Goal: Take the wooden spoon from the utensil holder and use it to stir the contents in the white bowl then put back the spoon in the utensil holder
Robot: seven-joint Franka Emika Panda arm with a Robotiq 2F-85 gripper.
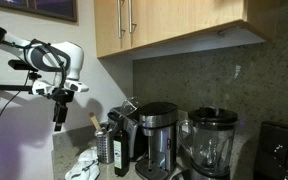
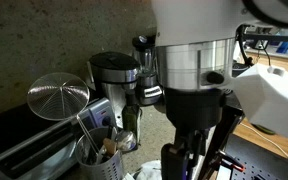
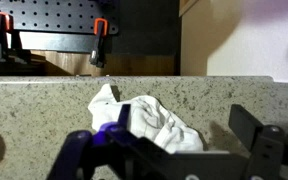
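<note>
The silvery utensil holder (image 1: 104, 146) stands on the counter beside the coffee maker and also shows in an exterior view (image 2: 100, 163). The wooden spoon's pale head (image 1: 95, 121) sticks up out of it. My gripper (image 1: 58, 122) hangs in the air to the side of the holder, apart from it. In the wrist view the gripper (image 3: 182, 128) is open and empty above a crumpled white cloth (image 3: 149, 122) on the speckled counter. A white shape (image 1: 82, 166) lies on the counter below the gripper; it is the cloth, not a white bowl.
A dark slim bottle (image 1: 121, 151), the coffee maker (image 1: 156, 136) and a blender (image 1: 212, 142) stand in a row under wooden cabinets (image 1: 174, 22). A wire strainer (image 2: 59, 96) rises from the holder. A stone backsplash (image 1: 199, 80) runs behind.
</note>
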